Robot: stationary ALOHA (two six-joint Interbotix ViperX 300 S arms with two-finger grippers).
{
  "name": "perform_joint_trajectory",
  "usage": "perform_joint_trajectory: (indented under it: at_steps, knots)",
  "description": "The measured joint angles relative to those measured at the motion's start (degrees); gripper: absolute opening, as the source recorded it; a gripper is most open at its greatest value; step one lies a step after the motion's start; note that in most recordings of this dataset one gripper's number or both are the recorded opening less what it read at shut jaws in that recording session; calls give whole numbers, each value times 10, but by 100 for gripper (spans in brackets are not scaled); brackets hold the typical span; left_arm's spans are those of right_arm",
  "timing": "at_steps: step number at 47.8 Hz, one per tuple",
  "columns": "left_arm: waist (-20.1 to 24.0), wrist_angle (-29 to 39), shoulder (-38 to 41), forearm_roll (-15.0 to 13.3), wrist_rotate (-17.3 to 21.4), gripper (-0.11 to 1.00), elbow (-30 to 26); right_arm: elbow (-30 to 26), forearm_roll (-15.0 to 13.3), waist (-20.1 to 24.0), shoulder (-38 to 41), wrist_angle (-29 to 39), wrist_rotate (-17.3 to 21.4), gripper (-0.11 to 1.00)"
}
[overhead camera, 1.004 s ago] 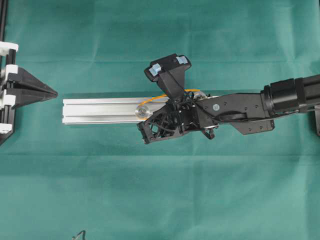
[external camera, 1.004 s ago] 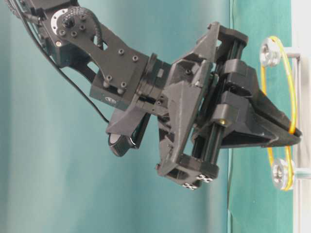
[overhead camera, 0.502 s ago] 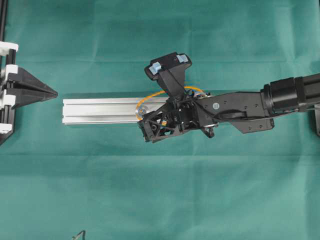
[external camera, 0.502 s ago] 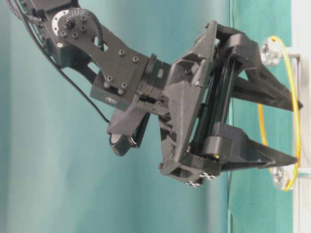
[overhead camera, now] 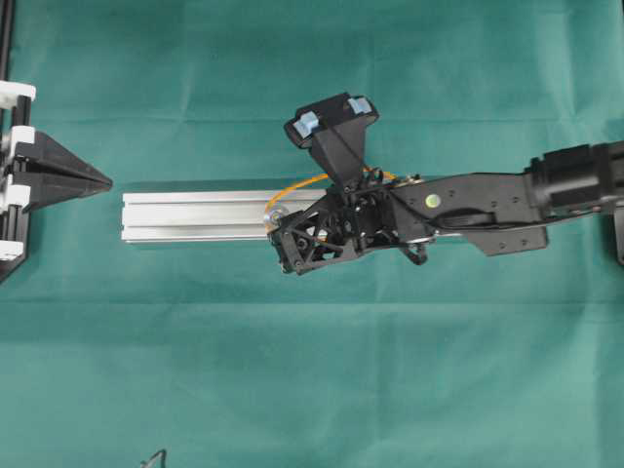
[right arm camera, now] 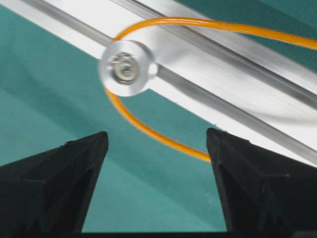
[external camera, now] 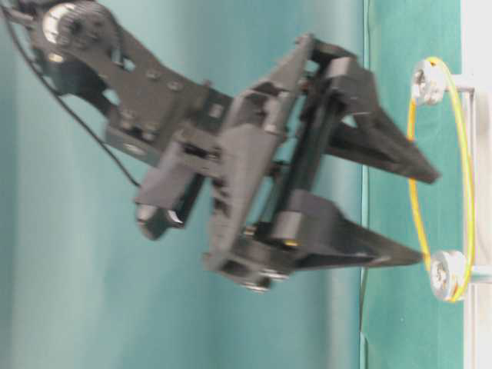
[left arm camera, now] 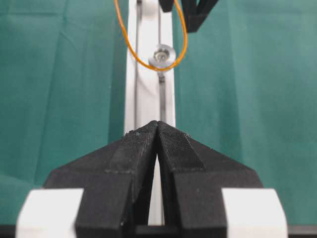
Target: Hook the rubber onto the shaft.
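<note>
The rubber [external camera: 463, 165] is a thin orange loop stretched round two silver shafts, one [external camera: 427, 81] above and one [external camera: 447, 273] below in the table-level view. From the right wrist, the rubber [right arm camera: 148, 131] curves round a shaft [right arm camera: 126, 68] on the silver rail [right arm camera: 223, 74]. My right gripper [external camera: 429, 217] stands open a short way off the rail, holding nothing, its tips [right arm camera: 156, 133] either side of the band without gripping it. My left gripper [overhead camera: 105, 182] is shut and empty at the rail's far left end, and its own view looks along the rail [left arm camera: 148, 99] to the looped shaft [left arm camera: 163, 54].
The rail [overhead camera: 195, 214] lies crosswise on a green cloth [overhead camera: 312, 370]. A black frame [overhead camera: 8, 58] runs down the left edge. A black cable end [overhead camera: 156, 456] pokes in at the bottom, and a dark bracket [overhead camera: 618, 234] sits at the right edge.
My right gripper was shut on the rubber against the rail; it has opened, let the band go and drawn back. The band now rests round both shafts. The left arm has not moved.
</note>
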Motion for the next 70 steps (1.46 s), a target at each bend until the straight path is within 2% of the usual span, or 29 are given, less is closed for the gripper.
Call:
perform_joint_trajectory:
  at_steps: [17, 28, 39, 50, 54, 60, 70]
  knots:
    - [0, 0, 0, 0, 0, 0, 0, 0, -11, -11, -69, 25, 0, 85]
    - [0, 0, 0, 0, 0, 0, 0, -5, -26, -12, -112, 76, 0, 84]
    - [-1, 0, 0, 1, 0, 0, 0, -6, -33, -12, -123, 90, -1, 84]
    - [0, 0, 0, 0, 0, 0, 1, -6, -33, -12, -123, 91, -29, 84]
    - [0, 0, 0, 0, 0, 0, 0, -6, -33, -12, -124, 91, -62, 84]
    - [0, 0, 0, 0, 0, 0, 1, -6, -33, -12, -123, 91, -136, 84]
    - [0, 0, 0, 0, 0, 0, 0, -6, -33, -14, -123, 91, -311, 84]
